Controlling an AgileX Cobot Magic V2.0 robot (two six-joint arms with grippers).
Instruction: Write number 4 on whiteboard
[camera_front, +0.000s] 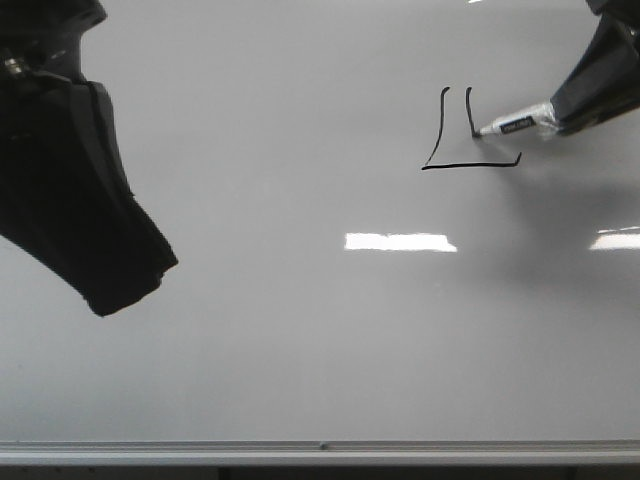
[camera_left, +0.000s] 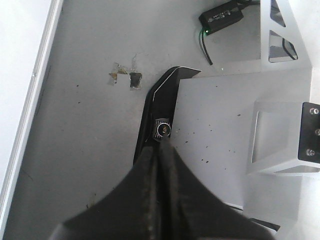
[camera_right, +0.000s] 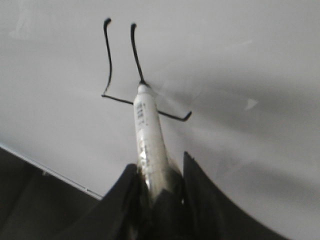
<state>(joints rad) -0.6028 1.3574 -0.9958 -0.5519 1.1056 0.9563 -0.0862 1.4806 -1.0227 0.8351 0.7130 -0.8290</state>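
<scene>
The right gripper grasps a white marker pen; its tip draws the thin black number 4 on the glossy grey-white whiteboard. If the pen slips, the vertical stroke may bend. The left gripper is clenched, empty.

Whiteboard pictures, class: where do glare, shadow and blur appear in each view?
Front view: bright rectangular glare on the whiteboard, soft shadow below the right gripper. Right wrist view: the marker casts a faint shadow; the fingers look blurred. Left wrist view: the left gripper is dark and out of focus.
</scene>
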